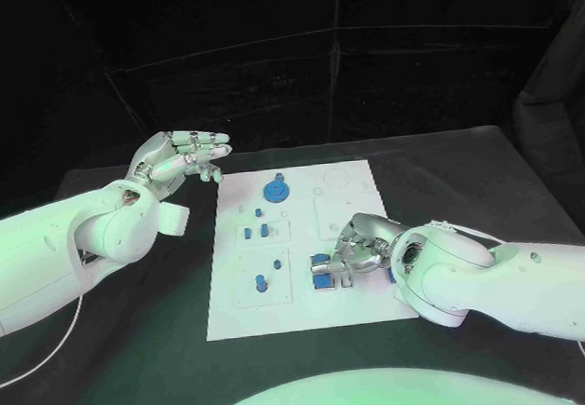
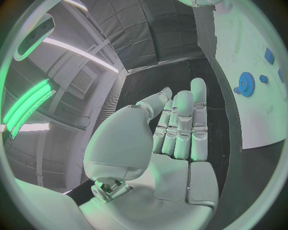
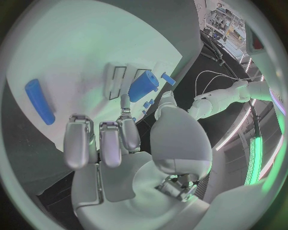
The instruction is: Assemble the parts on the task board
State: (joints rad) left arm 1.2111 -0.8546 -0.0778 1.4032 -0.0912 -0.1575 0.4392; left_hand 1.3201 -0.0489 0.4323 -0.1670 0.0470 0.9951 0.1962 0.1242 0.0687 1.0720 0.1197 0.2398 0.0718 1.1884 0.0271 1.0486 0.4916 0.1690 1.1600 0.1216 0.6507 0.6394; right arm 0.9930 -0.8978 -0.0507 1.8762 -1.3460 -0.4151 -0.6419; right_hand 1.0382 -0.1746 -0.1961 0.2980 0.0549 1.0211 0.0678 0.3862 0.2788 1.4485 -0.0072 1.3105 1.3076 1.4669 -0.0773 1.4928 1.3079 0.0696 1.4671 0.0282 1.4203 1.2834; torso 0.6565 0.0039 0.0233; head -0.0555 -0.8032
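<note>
Judging from the pictures, the parts are taken to be small, stiff, light plastic pieces that could slip or tip under a careless pinch, so a hold across the sides of each piece, near its middle, is advised. The task board (image 1: 296, 258) is seen lying flat in the middle of the black table (image 1: 479, 171), with a blue gear (image 1: 277, 190) near its far end, several small blue pegs (image 1: 257, 231) along its left half and one blue peg (image 1: 259, 282) lower down. The right robot hand (image 1: 351, 252) is lowered over the board's near right part, its fingers (image 3: 102, 143) set close to a short blue cylinder (image 3: 143, 86) lying on its side by a slotted white block (image 3: 117, 81); whether the cylinder is actually pinched cannot be told. A longer blue bar (image 3: 40, 101) lies loose on the board nearby. The left robot hand (image 1: 182, 159) is held off the board's far left corner, above the table, with fingers (image 2: 180, 127) extended side by side and nothing in it.
</note>
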